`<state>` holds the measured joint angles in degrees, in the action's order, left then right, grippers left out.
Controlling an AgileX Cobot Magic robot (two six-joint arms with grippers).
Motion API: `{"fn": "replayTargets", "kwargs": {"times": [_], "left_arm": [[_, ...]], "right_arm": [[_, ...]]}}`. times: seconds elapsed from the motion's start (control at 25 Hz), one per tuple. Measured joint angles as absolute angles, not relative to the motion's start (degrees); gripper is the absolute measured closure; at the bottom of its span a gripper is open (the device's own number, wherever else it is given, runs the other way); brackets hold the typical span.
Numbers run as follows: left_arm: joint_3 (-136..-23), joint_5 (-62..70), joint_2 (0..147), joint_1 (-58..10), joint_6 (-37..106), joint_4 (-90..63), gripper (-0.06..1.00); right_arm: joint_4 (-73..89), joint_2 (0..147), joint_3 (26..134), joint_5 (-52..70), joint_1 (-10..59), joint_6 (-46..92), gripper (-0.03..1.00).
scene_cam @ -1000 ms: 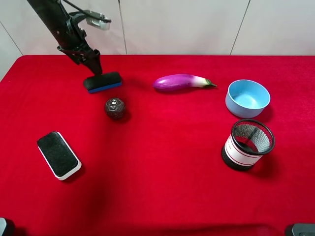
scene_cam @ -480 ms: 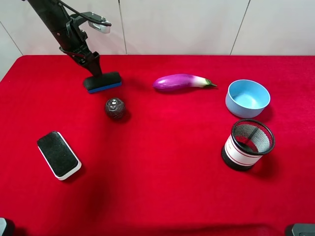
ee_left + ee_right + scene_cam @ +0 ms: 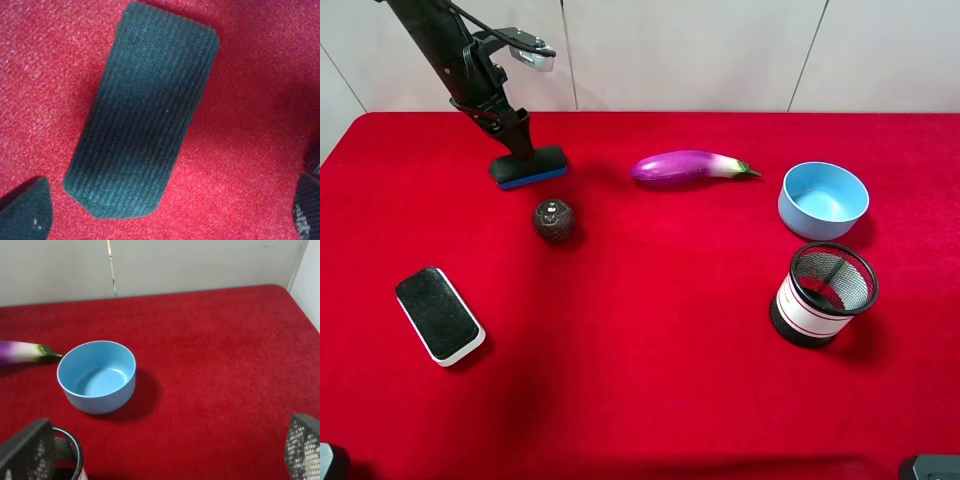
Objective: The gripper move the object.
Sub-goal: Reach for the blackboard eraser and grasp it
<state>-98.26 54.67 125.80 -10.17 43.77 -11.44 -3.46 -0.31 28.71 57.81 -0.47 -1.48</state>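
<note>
The object, a small board eraser [image 3: 529, 166] with a black felt top and a blue base, lies on the red cloth at the back left. My left gripper [image 3: 518, 140] hangs just over its middle, jaws open and holding nothing. In the left wrist view the felt top [image 3: 142, 115] fills the middle, with the left gripper [image 3: 170, 214] spread wide and one black fingertip [image 3: 25, 212] at each lower corner. My right gripper [image 3: 162, 452] is open and empty over the cloth near the blue bowl.
A larger black eraser with a white base [image 3: 440, 315] lies front left. A dark round ball [image 3: 553, 220] sits just in front of the small eraser. A purple eggplant [image 3: 690, 166], a blue bowl [image 3: 823, 199] and a mesh cup [image 3: 822, 293] are on the right.
The left arm has shifted slightly to the right above the small eraser. The eraser has stayed in place.
</note>
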Motion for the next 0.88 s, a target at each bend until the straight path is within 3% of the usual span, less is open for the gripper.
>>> {"fn": "replayTargets", "kwargs": {"times": [0.36, 0.88], "left_arm": [[-98.26, 54.36, 125.8, -13.26, 43.97, -0.63, 0.0], [-98.26, 48.84, 125.8, -13.5, 47.88, 0.36, 0.0]], "right_arm": [[-3.46, -0.31, 28.71, 57.81, -0.47, -1.48, 0.28], [-3.46, -0.31, 28.71, 57.81, -0.47, -1.48, 0.28]]}}
